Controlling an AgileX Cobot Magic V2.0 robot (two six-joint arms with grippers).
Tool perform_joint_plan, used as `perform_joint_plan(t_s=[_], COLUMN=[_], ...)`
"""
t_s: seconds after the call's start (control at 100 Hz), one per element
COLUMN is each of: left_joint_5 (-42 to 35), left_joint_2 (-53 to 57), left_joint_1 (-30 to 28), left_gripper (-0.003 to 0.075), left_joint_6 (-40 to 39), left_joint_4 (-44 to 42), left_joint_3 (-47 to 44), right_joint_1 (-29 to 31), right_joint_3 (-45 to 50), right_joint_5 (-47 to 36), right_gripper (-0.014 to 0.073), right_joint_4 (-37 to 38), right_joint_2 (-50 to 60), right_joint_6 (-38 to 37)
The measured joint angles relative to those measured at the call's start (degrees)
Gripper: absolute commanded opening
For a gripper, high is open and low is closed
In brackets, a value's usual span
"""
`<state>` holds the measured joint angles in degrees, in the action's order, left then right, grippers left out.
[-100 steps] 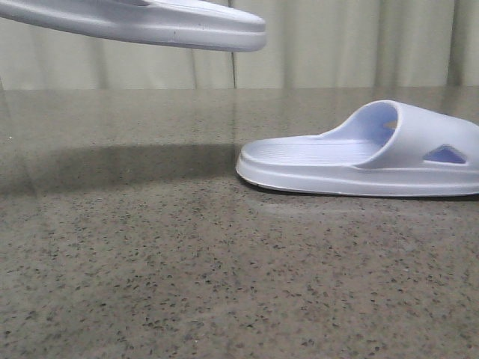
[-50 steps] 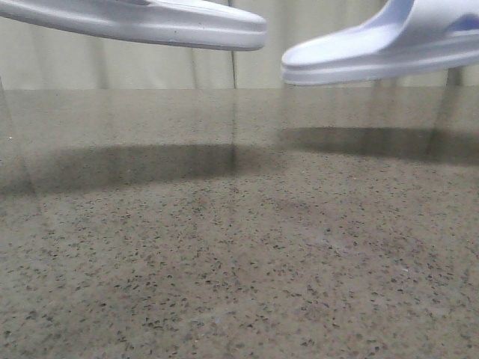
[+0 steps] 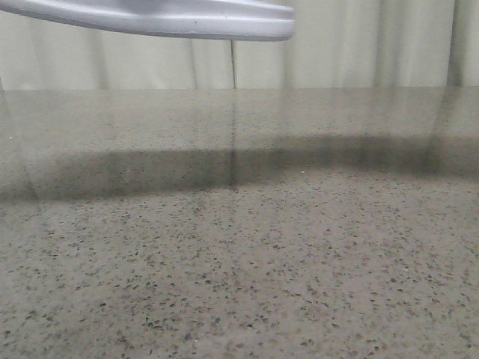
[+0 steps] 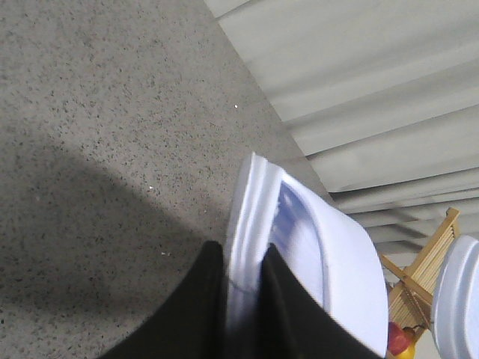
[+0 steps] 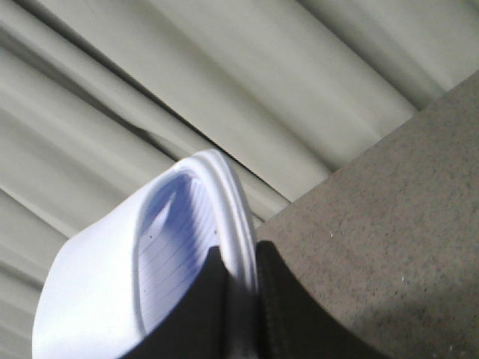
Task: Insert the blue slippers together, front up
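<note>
Both slippers are lifted clear of the speckled surface (image 3: 239, 262). The left pincer (image 4: 243, 299) is closed on the sole edge of one slipper (image 4: 299, 254), which from the front hangs high above the surface before the curtain (image 3: 359, 45). The right pincer (image 5: 241, 299) clamps the rim of the other slipper (image 5: 150, 277), also raised above the surface, near its edge by the curtain.
</note>
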<state>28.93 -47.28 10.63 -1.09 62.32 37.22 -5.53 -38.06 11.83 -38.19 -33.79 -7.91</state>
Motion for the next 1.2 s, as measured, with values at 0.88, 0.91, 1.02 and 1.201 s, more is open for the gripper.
perform_joint_plan(t_s=[0.88, 0.91, 1.02, 1.201], left_joint_5=[10.37, 10.52, 11.33, 13.18], left_joint_2=[0.13, 0.13, 0.13, 0.13], left_joint_1=[0.00, 0.00, 0.00, 0.00], left_gripper=[0.0016, 0.0016, 0.0016, 0.0016], left_joint_6=[12.94, 13.34, 14.39, 15.33], left_joint_4=[17.62, 18.19, 19.56, 20.86], left_joint_3=[0.00, 0.00, 0.00, 0.00], right_joint_1=[0.00, 0.00, 0.00, 0.00], right_joint_3=[-0.10, -0.10, -0.10, -0.10], right_joint_5=[16.13, 16.13, 16.13, 16.79], right_gripper=[-0.0107, -0.0107, -0.0107, -0.0107], right_joint_4=[-11.62, -12.66, -16.28, -20.23], right_joint_2=[0.36, 0.36, 0.36, -1.12], right_joint_6=[3.85, 4.88, 8.48, 12.24])
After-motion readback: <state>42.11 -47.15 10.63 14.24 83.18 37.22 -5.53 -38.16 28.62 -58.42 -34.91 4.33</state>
